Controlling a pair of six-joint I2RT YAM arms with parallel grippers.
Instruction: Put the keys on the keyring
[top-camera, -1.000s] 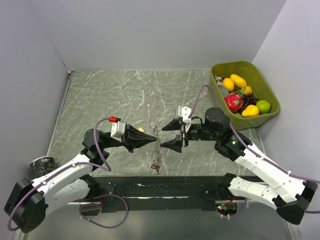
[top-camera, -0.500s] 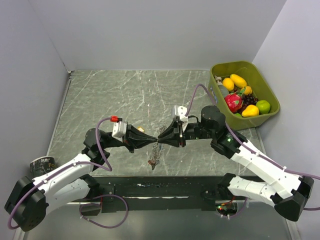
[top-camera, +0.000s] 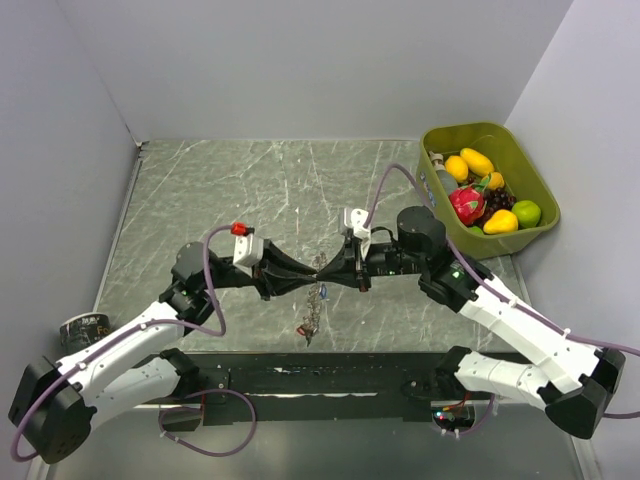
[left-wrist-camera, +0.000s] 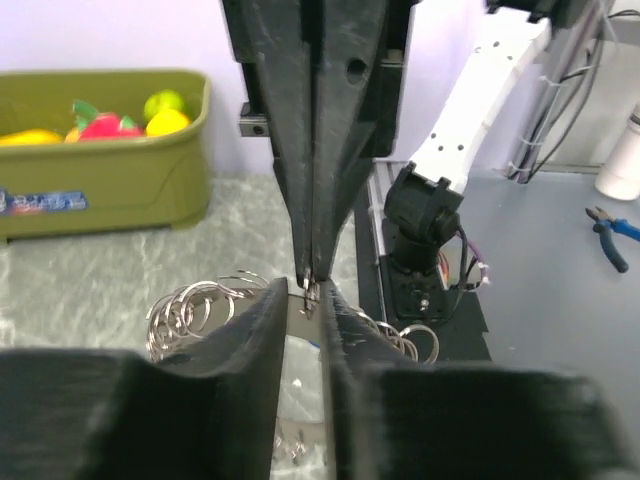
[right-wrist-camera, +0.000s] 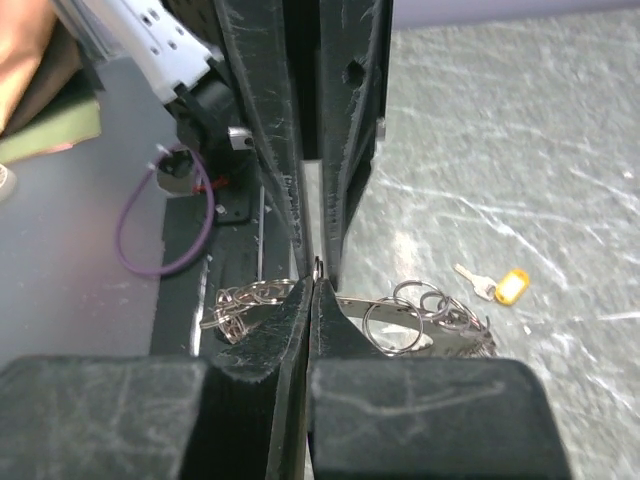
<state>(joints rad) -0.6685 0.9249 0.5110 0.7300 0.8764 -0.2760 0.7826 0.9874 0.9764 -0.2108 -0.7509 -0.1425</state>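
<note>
My two grippers meet tip to tip above the table's middle. My right gripper (top-camera: 329, 268) is shut on the thin wire of the keyring (top-camera: 318, 296), which hangs below the tips with a small cluster of keys (top-camera: 307, 327) at its bottom. In the right wrist view, the right gripper (right-wrist-camera: 313, 281) pinches the wire, and small split rings (right-wrist-camera: 396, 322) hang either side. My left gripper (top-camera: 311, 270) faces it, its jaws slightly apart around the same wire (left-wrist-camera: 308, 291). A yellow-tagged key (right-wrist-camera: 508, 287) lies alone on the table.
A green bin (top-camera: 535, 180) of toy fruit stands at the back right; the left wrist view shows the bin (left-wrist-camera: 110, 190) too. A tape roll (top-camera: 84, 331) sits by the left arm's base. Grey walls close the left, back and right sides.
My right gripper went from open to shut on the keyring. Both grippers came together and moved slightly away from the near edge. My left gripper's jaws have parted a little.
</note>
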